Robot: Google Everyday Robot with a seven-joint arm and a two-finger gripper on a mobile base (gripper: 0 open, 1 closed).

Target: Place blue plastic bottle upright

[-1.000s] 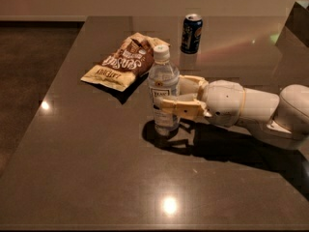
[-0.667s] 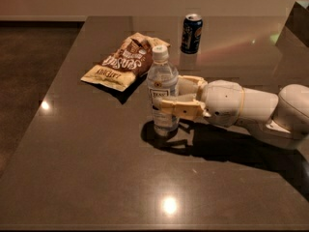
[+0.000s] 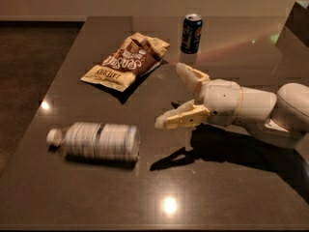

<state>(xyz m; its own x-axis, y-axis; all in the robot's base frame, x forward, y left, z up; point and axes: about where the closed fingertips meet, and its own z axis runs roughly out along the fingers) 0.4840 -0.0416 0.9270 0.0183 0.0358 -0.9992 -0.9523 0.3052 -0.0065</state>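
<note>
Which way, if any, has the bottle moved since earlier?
Yes. Against the chip bag, the bottle went left and toward the camera; it lies on its side, left of the open gripper.

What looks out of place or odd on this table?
The blue plastic bottle lies on its side at the front left of the table, cap pointing left, not upright as the task wants. The gripper hangs open and empty to its right, not touching it. The chip bag and the can look normal.
</note>
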